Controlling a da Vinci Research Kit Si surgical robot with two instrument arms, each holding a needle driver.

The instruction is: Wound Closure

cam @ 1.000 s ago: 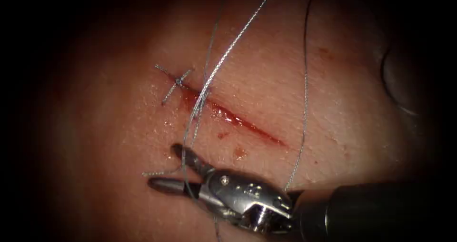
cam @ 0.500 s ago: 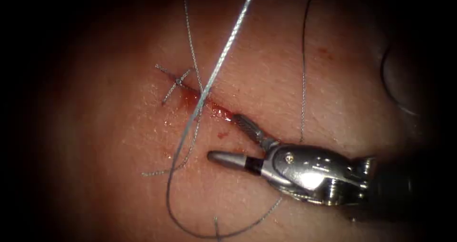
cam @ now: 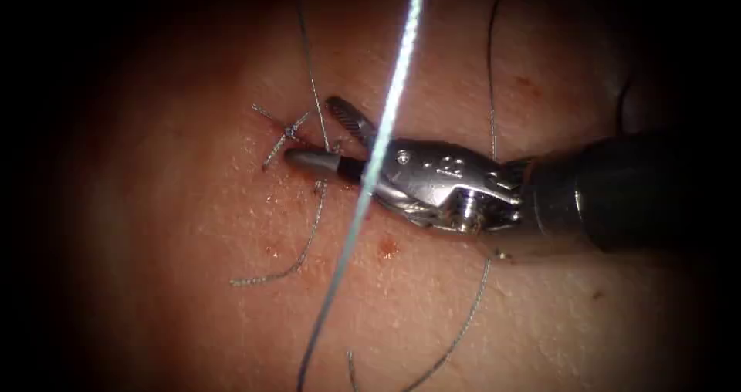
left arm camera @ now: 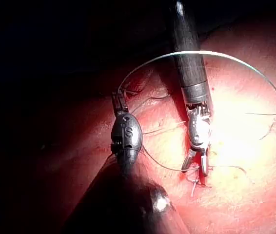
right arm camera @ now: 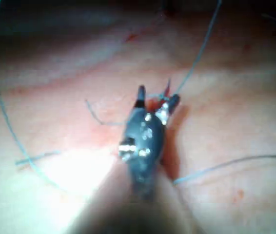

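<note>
1. Nearest the endoscope, a bright strand of thread (cam: 384, 133) runs in a loose arc from the top centre of the picture down to the lower middle. It crosses in front of your right tool and hides a strip of its wrist.
2. Your right tool (cam: 323, 136) comes in from the right edge and lies across the middle of the picture. Its jaws are spread wide with nothing between them. One tip is just beside the finished stitch (cam: 288, 132) and the other is raised above it. The right wrist view shows the same spread jaws (right arm camera: 156, 97) above a red patch.
3. The tool's body covers most of the cut (cam: 307, 144), so you see just a short stretch between the jaws, left of centre.
4. In the left wrist view, your left tool (left arm camera: 120, 100) is held above the tissue, well apart from the right tool (left arm camera: 195, 166). Its jaws look closed, and thread arcs away from their tip. The grip itself is small and hard to make out.
5. I cannot tell where the needle lies.
6. On the tissue (cam: 463, 307), thinner loops of thread lie slack. One hangs from the top near the stitch, another curves behind the right tool's shaft to the lower middle. A cut end of thread (cam: 262, 275) rests at lower left.
7. The tissue is pale pink and moist, with small spots of red fluid (cam: 388, 247) below the tool.
8. Farthest out, the edges of the picture fall into darkness.
</note>
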